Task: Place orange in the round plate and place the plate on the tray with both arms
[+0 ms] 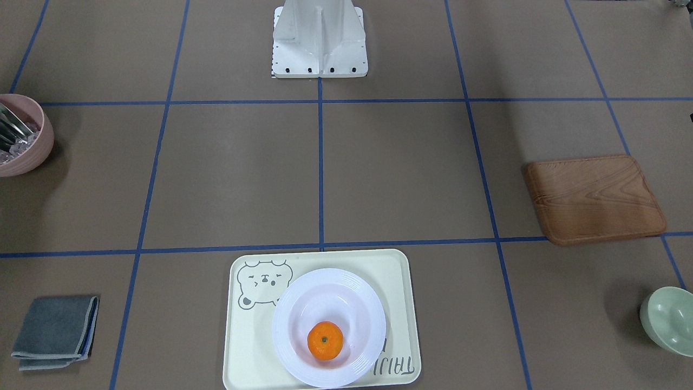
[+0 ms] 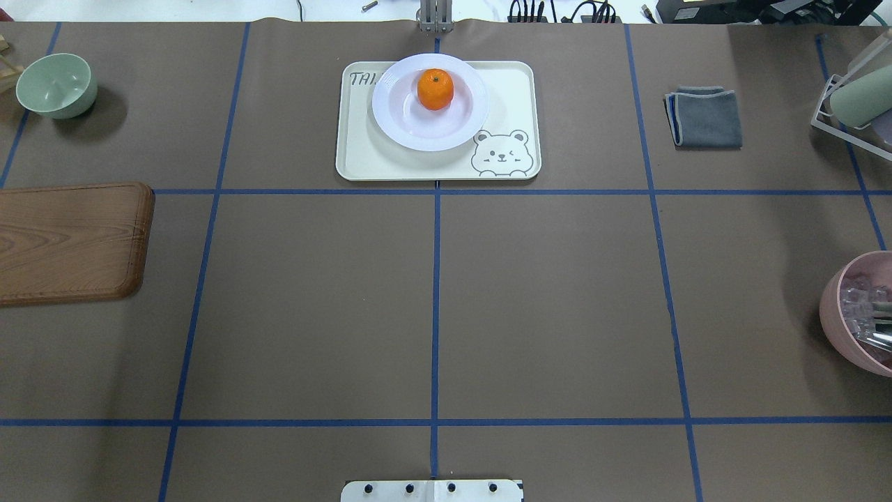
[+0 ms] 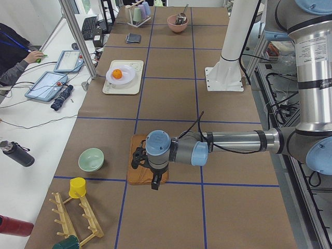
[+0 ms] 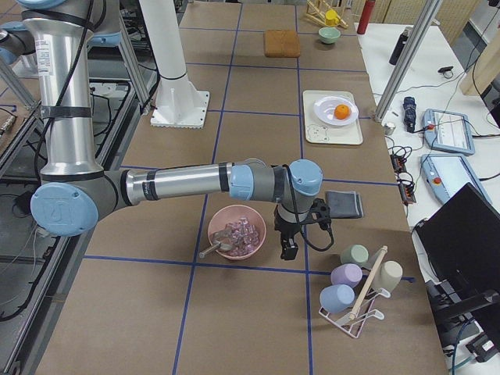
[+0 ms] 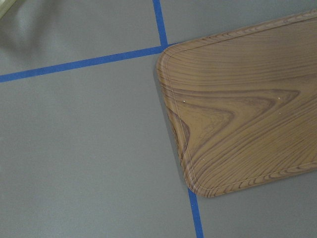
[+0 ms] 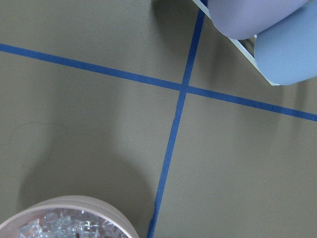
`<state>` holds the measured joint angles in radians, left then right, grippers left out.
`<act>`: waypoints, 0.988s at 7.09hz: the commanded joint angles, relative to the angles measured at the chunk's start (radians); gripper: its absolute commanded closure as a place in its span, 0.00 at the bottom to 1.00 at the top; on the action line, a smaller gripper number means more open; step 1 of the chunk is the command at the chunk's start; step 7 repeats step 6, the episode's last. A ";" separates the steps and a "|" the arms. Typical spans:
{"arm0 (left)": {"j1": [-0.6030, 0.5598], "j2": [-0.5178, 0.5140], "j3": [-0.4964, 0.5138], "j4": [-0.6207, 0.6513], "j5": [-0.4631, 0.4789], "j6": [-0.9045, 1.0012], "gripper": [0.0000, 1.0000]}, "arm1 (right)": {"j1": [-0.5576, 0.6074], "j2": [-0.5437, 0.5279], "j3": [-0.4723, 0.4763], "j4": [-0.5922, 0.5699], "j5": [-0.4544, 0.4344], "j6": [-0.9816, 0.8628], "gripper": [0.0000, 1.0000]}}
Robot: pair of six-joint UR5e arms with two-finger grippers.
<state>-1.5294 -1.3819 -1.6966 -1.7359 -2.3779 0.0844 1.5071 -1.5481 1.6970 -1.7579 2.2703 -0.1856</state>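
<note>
The orange (image 2: 435,88) lies in the sunken centre of the white round plate (image 2: 397,115). That plate rests on the cream bear tray (image 2: 362,157) at the middle of the table's far side; the same stack appears as orange (image 1: 325,340), plate (image 1: 303,295) and tray (image 1: 243,352). My left gripper (image 3: 154,181) hangs over the wooden board at the table's left end, far from the tray. My right gripper (image 4: 289,248) hangs between the pink bowl and the grey cloth. Both show only in side views, so I cannot tell whether they are open or shut.
A wooden board (image 2: 70,240) and a pale green bowl (image 2: 56,84) lie on the left. On the right are a folded grey cloth (image 2: 704,117), a pink bowl (image 2: 860,314) of clear pieces and a cup rack (image 4: 355,293). A person's arm (image 3: 15,72) rests at the operators' side.
</note>
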 commanded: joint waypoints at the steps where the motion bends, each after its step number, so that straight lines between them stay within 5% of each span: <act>1: 0.000 0.000 0.002 0.001 0.000 0.000 0.02 | -0.001 0.000 0.003 0.000 0.002 0.000 0.00; 7: 0.000 0.000 0.002 0.001 -0.001 0.000 0.02 | 0.001 -0.007 0.061 0.000 0.003 -0.014 0.00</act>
